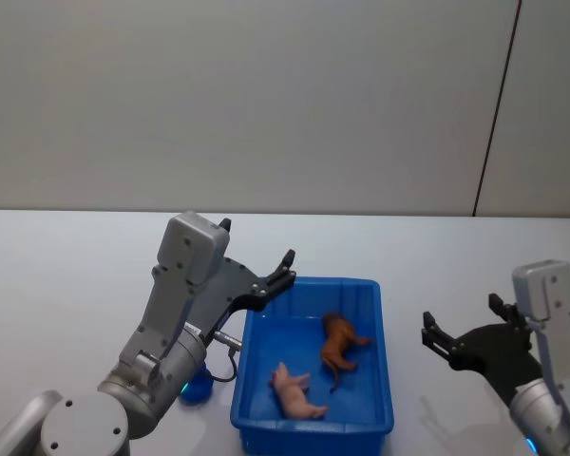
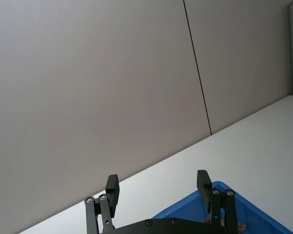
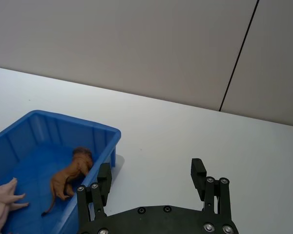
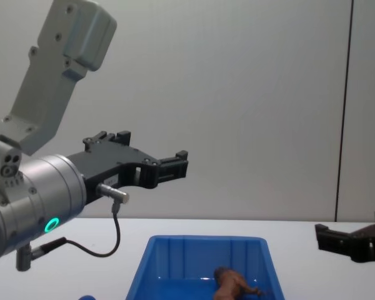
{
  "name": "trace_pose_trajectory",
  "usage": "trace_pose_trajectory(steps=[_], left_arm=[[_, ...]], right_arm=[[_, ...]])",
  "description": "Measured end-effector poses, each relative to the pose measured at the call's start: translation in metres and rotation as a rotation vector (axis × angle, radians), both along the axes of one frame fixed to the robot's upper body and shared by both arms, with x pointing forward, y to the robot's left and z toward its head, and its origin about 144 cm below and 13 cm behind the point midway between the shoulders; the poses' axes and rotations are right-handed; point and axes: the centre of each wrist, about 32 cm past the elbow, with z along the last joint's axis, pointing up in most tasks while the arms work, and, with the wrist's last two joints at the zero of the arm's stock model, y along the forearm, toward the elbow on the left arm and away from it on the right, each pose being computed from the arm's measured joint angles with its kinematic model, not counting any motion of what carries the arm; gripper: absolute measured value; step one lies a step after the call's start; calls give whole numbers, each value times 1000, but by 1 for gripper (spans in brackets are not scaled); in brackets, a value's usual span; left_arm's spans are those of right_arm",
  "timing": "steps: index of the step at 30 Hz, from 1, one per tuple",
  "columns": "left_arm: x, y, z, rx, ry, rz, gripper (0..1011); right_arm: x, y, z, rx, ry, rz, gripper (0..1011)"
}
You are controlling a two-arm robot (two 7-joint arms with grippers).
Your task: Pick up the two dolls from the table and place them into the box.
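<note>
- The brown doll [image 1: 339, 344] and the pink doll [image 1: 294, 391] lie inside the blue box [image 1: 309, 282] on the surface [image 1: 76, 266].
- The left tool [image 2: 157, 181], spread and empty, hangs above the box's far left corner.
- The right tool [image 3: 152, 169], spread, hovers right of the box.

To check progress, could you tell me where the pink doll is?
In the head view, the pink doll lies inside the box, by its near wall, left of the brown doll.

Glossy blue plastic box [image 1: 313, 427] — smooth, matt white table [image 1: 66, 275]
</note>
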Motion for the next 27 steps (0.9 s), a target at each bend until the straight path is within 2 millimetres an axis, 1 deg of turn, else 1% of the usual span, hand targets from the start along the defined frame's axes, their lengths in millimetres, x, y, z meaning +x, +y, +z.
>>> trace_pose_trajectory(steps=[15, 27], left_arm=[[-6, 8, 1, -5, 80, 60, 1001], [-13, 25, -5, -10, 201, 132, 1001]], right_arm=[[-6, -7, 0, -10, 0, -39, 1001], [-7, -9, 0, -13, 1, -51, 1001]])
